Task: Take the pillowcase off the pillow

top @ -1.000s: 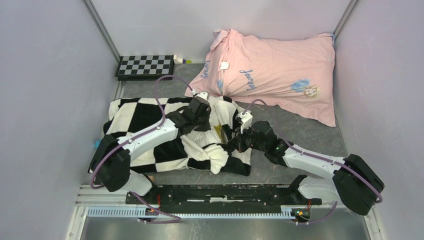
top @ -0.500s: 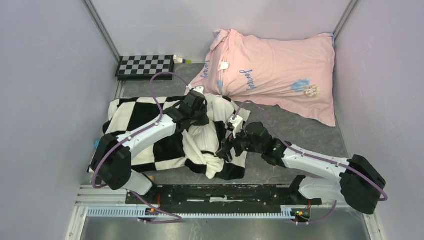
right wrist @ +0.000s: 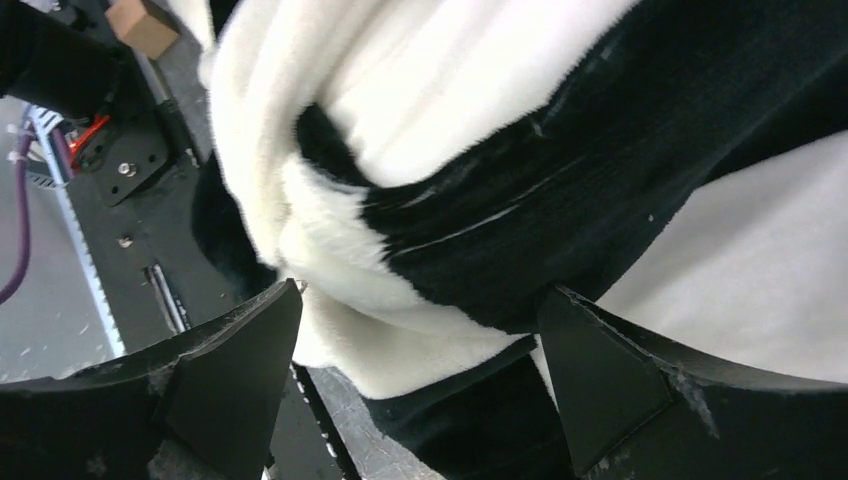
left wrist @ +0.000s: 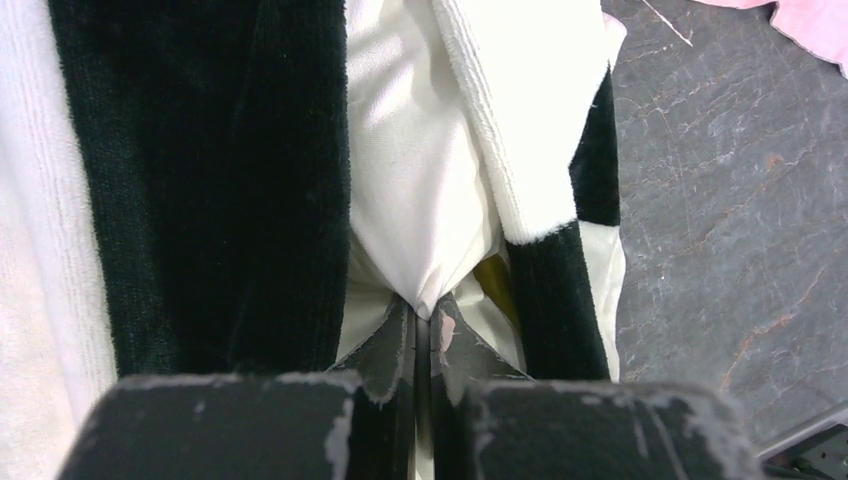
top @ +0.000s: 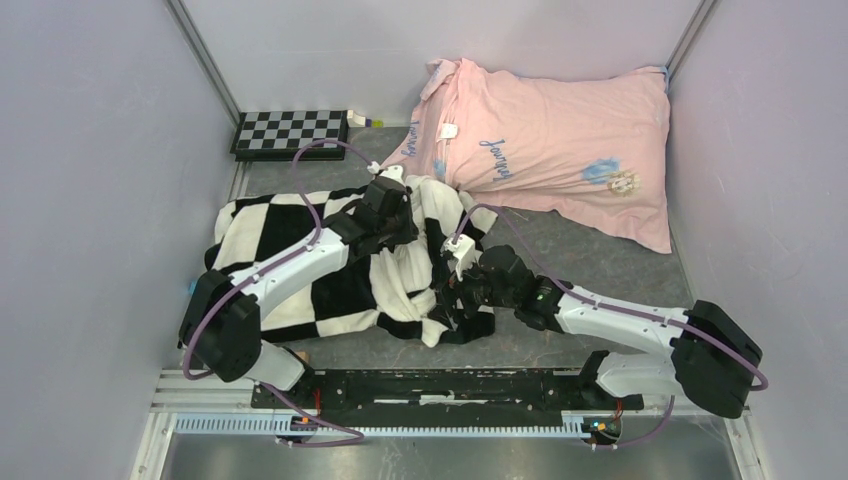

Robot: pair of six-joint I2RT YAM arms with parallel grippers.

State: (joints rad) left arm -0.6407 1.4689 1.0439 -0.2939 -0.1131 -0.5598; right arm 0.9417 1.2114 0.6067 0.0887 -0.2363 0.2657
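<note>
Lying crumpled on the grey stone-look tabletop [top: 590,250], the big soft black-and-white checkered pillowcase [top: 280,235] has the plump white pillow [left wrist: 410,200] with yellow trim poking out. Left tool [left wrist: 425,330] pinches a peak of pillow fabric. Right tool [right wrist: 420,292] is spread wide around a bunched pillowcase fold. Large pink printed pillow [top: 560,150] sits just behind.

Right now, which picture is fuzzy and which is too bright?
Left wrist view: the left claw is fuzzy up close, while the pillow it pinches glares bright white. Right wrist view: the right claw is dark and soft-edged, the pillowcase sharp. Top view: even light, nothing blurry.
</note>
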